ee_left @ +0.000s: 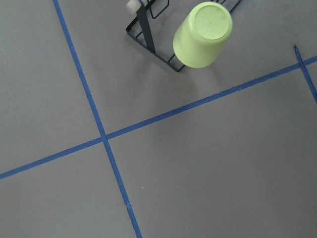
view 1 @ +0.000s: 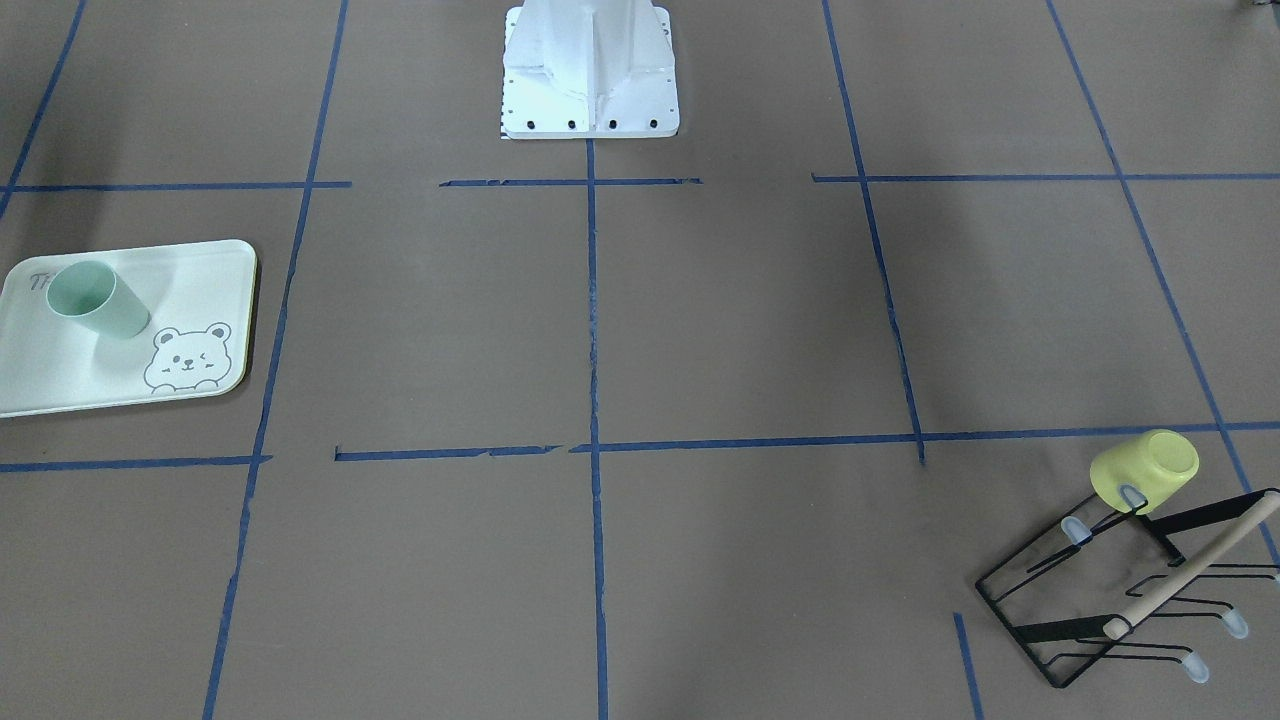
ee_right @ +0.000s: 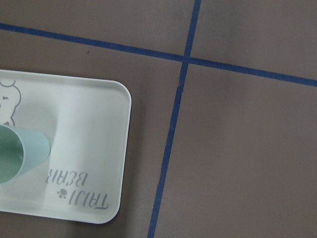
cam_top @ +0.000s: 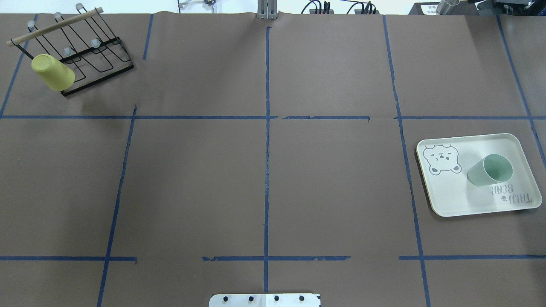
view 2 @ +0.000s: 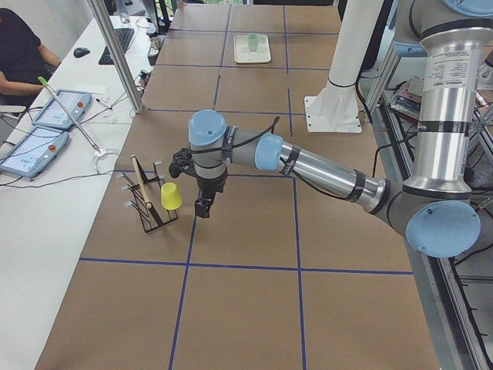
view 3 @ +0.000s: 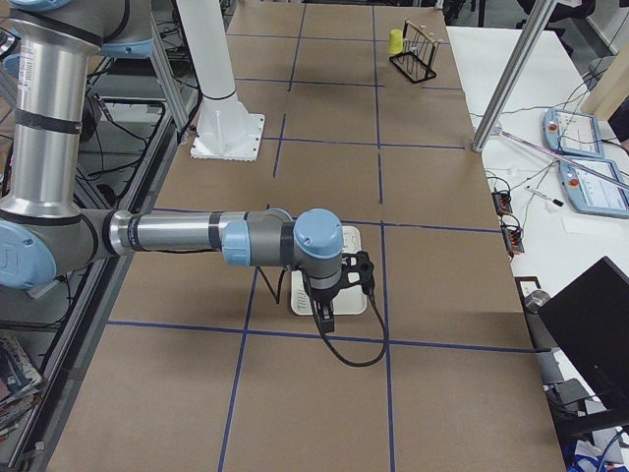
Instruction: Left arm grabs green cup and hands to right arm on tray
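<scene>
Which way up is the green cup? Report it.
Upright: the green cup stands on the tray, its open mouth facing up.

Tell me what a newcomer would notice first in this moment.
The green cup stands mouth-up on the tray, on the robot's right. Far off on its left, a yellow cup hangs bottom-up on a black wire rack. Each arm hovers on its own side: the left arm beside the rack, the right arm near the tray.
</scene>
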Controlling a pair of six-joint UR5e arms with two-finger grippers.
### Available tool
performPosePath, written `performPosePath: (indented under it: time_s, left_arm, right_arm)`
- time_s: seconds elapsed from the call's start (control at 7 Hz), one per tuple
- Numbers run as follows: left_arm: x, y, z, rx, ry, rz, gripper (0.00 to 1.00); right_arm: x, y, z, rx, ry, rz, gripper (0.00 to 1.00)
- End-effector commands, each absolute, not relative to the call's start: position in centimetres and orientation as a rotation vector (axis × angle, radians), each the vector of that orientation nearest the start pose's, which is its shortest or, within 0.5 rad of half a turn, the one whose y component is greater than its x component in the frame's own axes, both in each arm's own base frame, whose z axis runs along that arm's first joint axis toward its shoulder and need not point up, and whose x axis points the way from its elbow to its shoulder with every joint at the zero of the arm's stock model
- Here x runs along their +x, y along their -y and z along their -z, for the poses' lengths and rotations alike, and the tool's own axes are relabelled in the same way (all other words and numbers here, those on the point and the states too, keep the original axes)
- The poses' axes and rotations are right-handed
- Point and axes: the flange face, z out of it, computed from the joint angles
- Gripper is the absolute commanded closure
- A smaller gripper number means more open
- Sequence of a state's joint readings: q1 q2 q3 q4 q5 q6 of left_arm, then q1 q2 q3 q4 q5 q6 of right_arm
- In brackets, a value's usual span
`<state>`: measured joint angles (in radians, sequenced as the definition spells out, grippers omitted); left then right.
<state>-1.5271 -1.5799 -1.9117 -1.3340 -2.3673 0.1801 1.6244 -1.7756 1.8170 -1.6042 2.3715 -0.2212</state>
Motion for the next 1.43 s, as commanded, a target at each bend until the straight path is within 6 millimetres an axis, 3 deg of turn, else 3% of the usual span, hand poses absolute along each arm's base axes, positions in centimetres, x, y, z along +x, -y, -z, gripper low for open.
performPosePath:
  time_s: [0.0,0.14,0.43,0.57,0.71,0.86,1.29]
  left_arm:
    - [-4.4,47.6,-52.5,0.089,-0.804,-0.219,0.00]
    - [-4.4,46.7,-54.1,0.061,-0.808,-0.208,0.00]
    - [-4.4,45.9,-54.2,0.058,-0.809,-0.204,0.00]
    - [-4.4,45.9,-54.0,0.062,-0.808,-0.206,0.00]
    - [-4.5,45.9,-53.7,0.072,-0.793,-0.215,0.00]
    - [-4.5,46.6,-52.7,0.090,-0.789,-0.222,0.00]
    - [-4.4,46.6,-52.7,0.104,-0.785,-0.229,0.00]
  right_arm:
    - [9.3,38.7,-65.7,0.102,0.834,0.160,0.00]
    - [9.3,38.5,-65.3,0.107,0.830,0.161,0.00]
    - [9.5,38.9,-65.0,0.109,0.832,0.150,0.00]
    - [9.3,38.7,-65.3,0.058,0.841,0.123,0.00]
    - [9.4,40.0,-64.7,0.009,0.849,0.101,0.00]
    - [9.5,39.8,-64.7,0.004,0.851,0.097,0.00]
    - [9.4,40.0,-64.8,0.009,0.849,0.105,0.00]
